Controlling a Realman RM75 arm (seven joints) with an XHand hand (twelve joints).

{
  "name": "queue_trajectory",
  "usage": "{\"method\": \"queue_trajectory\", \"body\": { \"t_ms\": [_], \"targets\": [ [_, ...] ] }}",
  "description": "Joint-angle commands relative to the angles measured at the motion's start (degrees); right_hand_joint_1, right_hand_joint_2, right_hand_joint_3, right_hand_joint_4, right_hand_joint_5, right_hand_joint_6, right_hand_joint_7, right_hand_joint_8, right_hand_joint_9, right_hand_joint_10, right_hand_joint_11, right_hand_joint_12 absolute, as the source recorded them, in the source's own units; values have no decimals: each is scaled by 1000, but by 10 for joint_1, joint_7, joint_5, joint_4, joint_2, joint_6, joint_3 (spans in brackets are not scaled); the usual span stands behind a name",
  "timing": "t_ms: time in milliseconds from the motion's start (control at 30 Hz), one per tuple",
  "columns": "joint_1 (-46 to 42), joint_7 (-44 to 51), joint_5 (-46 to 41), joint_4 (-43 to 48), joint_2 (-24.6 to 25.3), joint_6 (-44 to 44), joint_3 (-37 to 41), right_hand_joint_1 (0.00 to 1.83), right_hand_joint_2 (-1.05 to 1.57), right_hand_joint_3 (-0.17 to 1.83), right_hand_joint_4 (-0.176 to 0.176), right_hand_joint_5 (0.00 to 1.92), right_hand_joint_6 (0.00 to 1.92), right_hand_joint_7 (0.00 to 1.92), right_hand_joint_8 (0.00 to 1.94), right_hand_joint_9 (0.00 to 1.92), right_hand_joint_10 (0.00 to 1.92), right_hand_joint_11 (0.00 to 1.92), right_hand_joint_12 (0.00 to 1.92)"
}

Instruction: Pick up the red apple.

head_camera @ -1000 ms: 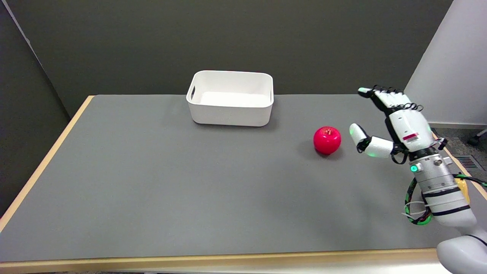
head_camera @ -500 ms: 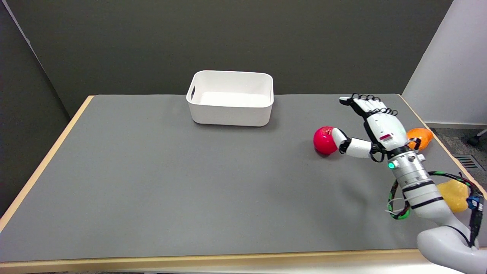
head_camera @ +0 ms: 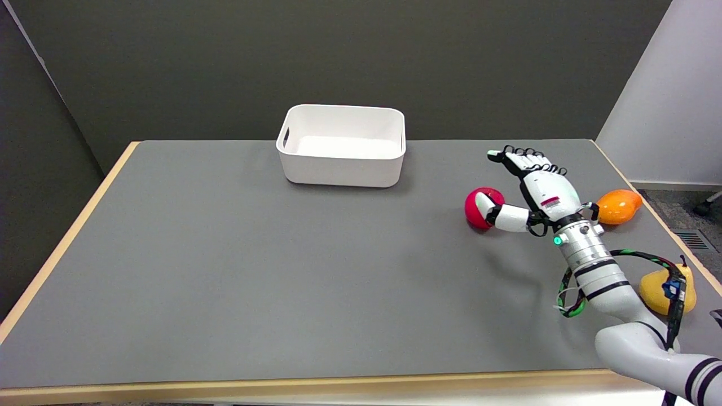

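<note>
Apple (head_camera: 478, 207) sat on the counter (head_camera: 225, 270) toward its right edge, well clear of the bin (head_camera: 341, 145). Robot hand (head_camera: 527, 189) was spread, holding nothing, just right of the apple; thumb crossed its near side, fingers extended past its far side. Closing looked like the next move.

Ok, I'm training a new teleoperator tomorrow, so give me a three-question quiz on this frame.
1. True or false: the right hand has lifted the red apple off the table.
2. What lies inside the white bin? A) fruit B) nothing visible C) a cup
3. Name the colour of the fruit just right of the wrist.

Key: 1 false, the apple is on the table with the fingers spread; 2 B; 3 orange.
</note>
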State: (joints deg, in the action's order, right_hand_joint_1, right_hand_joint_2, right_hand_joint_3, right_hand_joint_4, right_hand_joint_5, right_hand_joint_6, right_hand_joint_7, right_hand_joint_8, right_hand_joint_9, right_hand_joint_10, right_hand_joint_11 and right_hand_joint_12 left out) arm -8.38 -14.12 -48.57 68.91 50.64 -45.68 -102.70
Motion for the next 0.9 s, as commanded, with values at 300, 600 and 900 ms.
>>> {"method": "queue_trajectory", "body": {
  "t_ms": [300,600,900],
  "targets": [
    [51,-4,0,-56,25,56,-25,311,637,856,71,240,455,295,322,151,649,78,1197],
    [83,-6,-2,-84,31,57,-58,315,638,860,74,240,455,294,320,151,646,77,1193],
    [107,-6,-3,-104,32,66,-81,333,644,861,73,242,458,294,320,155,645,79,1195]
  ]
}}
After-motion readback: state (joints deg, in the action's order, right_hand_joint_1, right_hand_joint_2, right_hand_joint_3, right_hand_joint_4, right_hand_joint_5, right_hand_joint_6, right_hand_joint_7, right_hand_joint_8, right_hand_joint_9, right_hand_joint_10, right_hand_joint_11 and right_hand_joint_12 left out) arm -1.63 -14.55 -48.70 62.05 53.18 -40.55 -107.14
